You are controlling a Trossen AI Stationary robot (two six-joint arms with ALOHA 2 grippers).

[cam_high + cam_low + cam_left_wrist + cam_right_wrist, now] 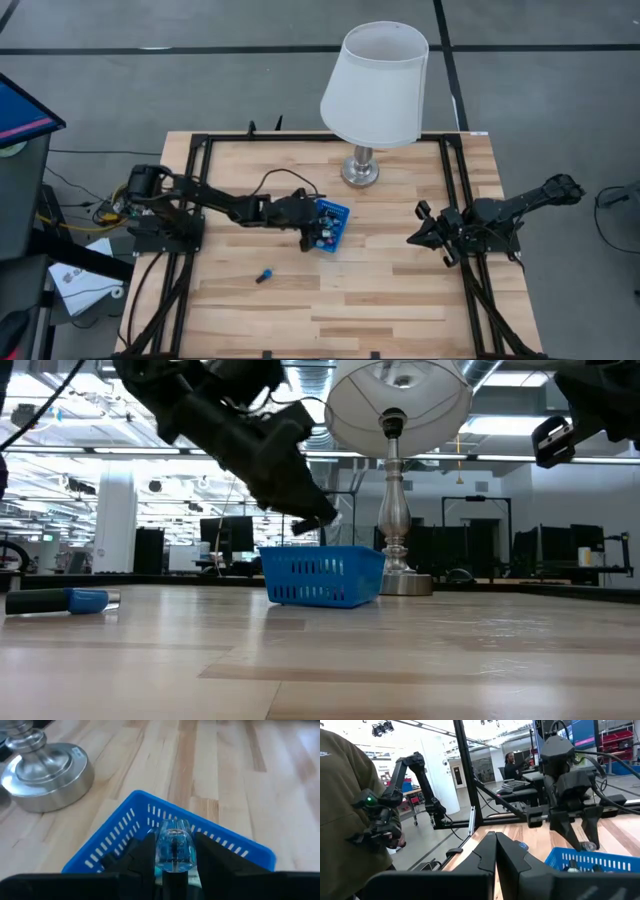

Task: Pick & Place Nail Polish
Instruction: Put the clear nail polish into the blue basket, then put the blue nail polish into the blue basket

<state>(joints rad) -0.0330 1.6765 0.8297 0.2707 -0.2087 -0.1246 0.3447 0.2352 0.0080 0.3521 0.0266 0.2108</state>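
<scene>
My left gripper (312, 235) is shut on a small clear pale-blue nail polish bottle (174, 847) with a dark cap, just above the small blue basket (333, 226). Several more bottles lie inside the basket (326, 237). One blue bottle with a dark cap (264, 275) lies on its side on the table, also seen in the low view (70, 600). My right gripper (418, 228) is shut and empty at the table's right, pointing toward the basket. My left gripper pinches the bottle's glass body (161, 851) between its two fingers, with the dark cap (175, 880) pointing back toward the wrist. The fingers slant down from the table's left and lie along the bottle. The bottle is lifted clear above the basket (150, 812).
A table lamp with a white shade (375, 85) and a silver base (360, 172) stands behind the basket. Black frame rails (455, 190) run along the table's sides. A person in an olive sleeve (350, 810) stands beyond the table.
</scene>
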